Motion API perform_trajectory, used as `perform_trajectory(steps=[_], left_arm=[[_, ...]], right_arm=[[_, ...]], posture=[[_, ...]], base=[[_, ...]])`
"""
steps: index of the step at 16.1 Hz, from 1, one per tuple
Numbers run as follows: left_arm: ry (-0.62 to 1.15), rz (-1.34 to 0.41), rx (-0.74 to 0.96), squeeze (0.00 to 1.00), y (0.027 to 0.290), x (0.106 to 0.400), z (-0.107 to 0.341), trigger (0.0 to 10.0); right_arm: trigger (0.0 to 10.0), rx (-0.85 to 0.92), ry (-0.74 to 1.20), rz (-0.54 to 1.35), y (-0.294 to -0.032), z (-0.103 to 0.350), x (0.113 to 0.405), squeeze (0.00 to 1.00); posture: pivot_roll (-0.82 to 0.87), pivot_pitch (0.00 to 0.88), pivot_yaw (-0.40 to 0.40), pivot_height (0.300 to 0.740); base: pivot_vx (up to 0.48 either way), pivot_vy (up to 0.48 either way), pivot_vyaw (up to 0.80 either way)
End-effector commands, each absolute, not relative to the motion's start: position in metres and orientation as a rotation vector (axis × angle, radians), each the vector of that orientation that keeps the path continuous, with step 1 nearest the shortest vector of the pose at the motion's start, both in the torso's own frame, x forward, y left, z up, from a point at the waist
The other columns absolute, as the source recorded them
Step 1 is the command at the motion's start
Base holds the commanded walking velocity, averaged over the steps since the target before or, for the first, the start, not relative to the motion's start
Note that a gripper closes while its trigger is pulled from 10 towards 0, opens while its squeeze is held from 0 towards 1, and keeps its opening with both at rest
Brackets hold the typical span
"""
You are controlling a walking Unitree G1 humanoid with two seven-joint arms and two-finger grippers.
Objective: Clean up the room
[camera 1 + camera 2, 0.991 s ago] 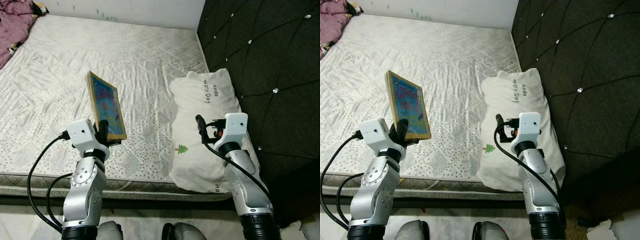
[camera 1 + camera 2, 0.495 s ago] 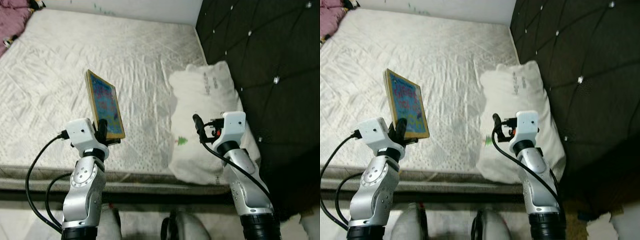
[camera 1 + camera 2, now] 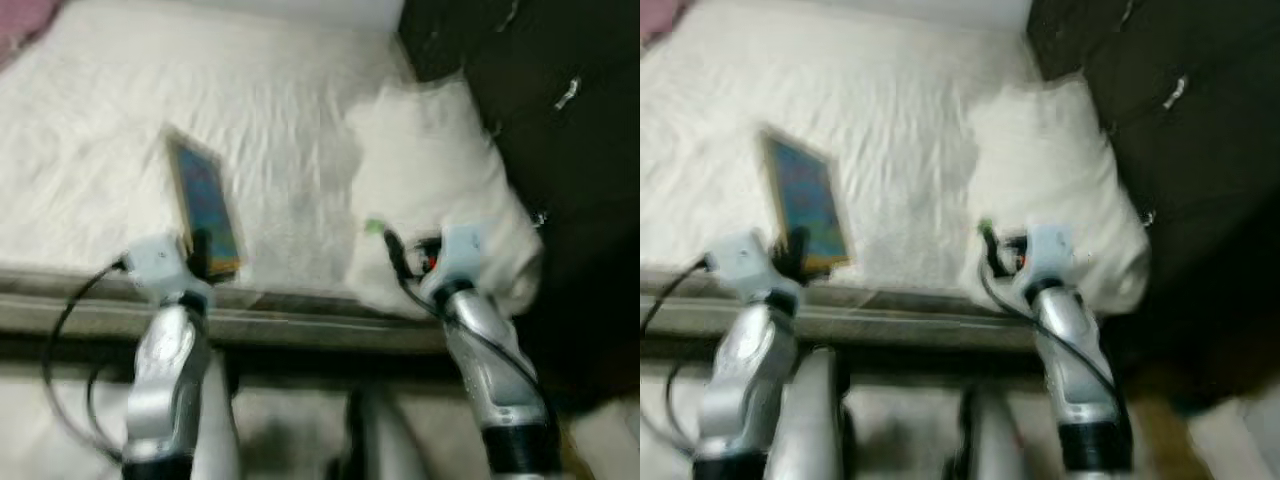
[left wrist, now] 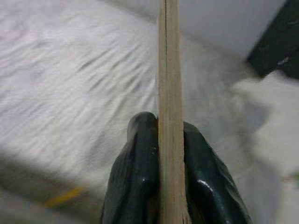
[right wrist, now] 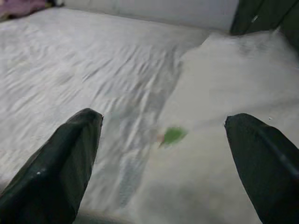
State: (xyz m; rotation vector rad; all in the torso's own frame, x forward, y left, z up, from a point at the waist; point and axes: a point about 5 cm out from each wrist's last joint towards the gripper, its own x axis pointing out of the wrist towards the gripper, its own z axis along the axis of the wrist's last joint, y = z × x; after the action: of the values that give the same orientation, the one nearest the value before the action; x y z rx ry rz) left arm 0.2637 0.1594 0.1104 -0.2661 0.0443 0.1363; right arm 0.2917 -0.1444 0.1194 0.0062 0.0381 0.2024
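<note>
Left end effector (image 3: pixel 205 250) is clamped on the lower edge of a wood-framed picture board (image 3: pixel 203 204), holding it upright over the bed's (image 3: pixel 110 170) front edge. Right end effector (image 5: pixel 163 163) gapes wide, empty, above the white pillow (image 3: pixel 440 180) by the dark headboard (image 3: pixel 560 150).
</note>
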Motion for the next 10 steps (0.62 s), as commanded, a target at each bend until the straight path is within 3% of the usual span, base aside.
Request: perform_trajectory(steps=[1,4,10], left_arm=[[-0.014,0.112,-0.270,0.00,0.1557,0.2658,0.1222,10.0],[-0.020,0.109,-0.267,0.00,0.1561,0.2650,0.1227,10.0],[-0.032,0.088,-0.276,0.00,0.1544,0.2663,0.1247,10.0]], right_arm=[[10.0,0.001,0.048,0.206,-0.1448,0.1168,0.2915,0.00],[10.0,-0.003,0.046,0.217,-0.1431,0.1168,0.2920,0.00],[10.0,-0.004,0.039,0.223,-0.1420,0.1172,0.2928,0.00]], posture=[[0.03,0.112,-0.106,0.606],[0.03,0.110,-0.105,0.606],[0.03,0.110,-0.104,0.606]], base=[[0.000,0.000,0.00],[0.194,0.000,0.00],[0.397,0.000,0.00]])
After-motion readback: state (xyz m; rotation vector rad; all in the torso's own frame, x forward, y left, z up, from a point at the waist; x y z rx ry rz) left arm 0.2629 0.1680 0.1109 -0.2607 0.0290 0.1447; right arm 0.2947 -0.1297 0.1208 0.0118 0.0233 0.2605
